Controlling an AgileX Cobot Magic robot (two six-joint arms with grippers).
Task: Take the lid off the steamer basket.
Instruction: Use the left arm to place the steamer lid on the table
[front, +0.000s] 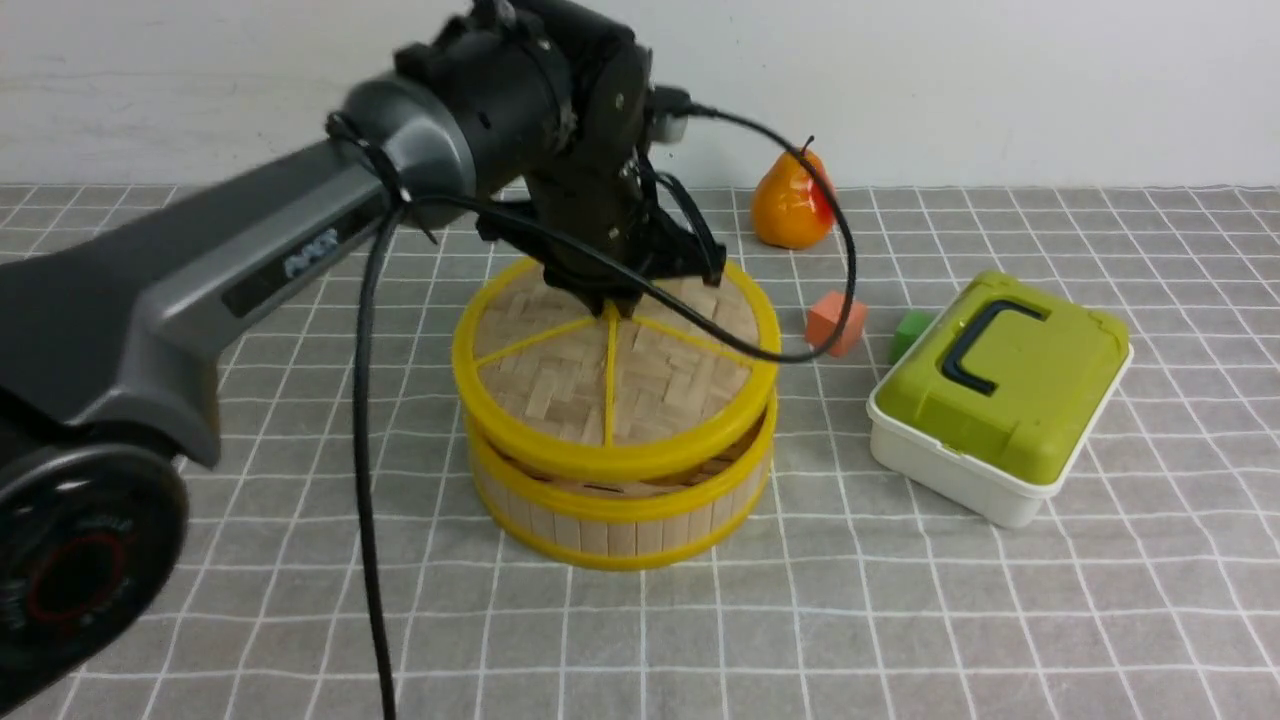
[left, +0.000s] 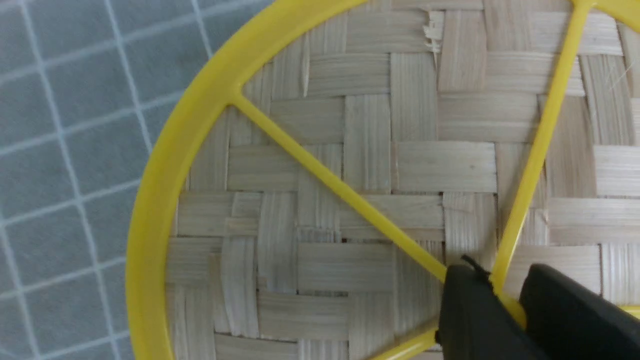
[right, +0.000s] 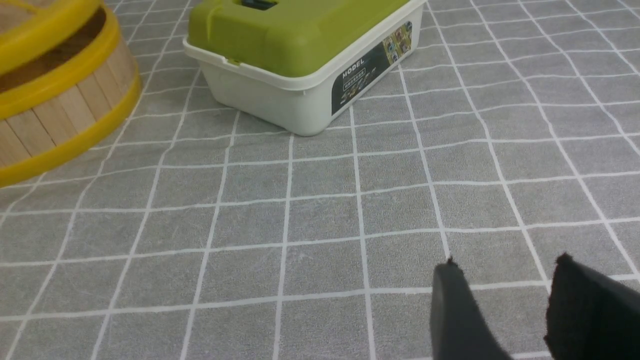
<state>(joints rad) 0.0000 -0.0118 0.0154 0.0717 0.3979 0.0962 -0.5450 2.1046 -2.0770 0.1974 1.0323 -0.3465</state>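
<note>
Mid-counter, the left jaws grip the lid (front: 560, 380) at its centre, atop the steamer basket (front: 620, 535); a straight, level lift should keep its rim from snagging. The right jaws hang open over the counter (right: 300, 200).

1. One steamer basket (front: 620, 515), round, in the middle.
2. One lid (front: 560, 370) of woven bamboo, above it.
3. One pear (front: 790, 205), far, to the right.
4. Two small blocks right of the basket: one orange cube (front: 832, 322), one green cube (front: 908, 330).
5. One white box (front: 985, 475) with one green cover (front: 1040, 390), on the right.
6. One robot arm (front: 250, 270), reaching in from the left.
</note>
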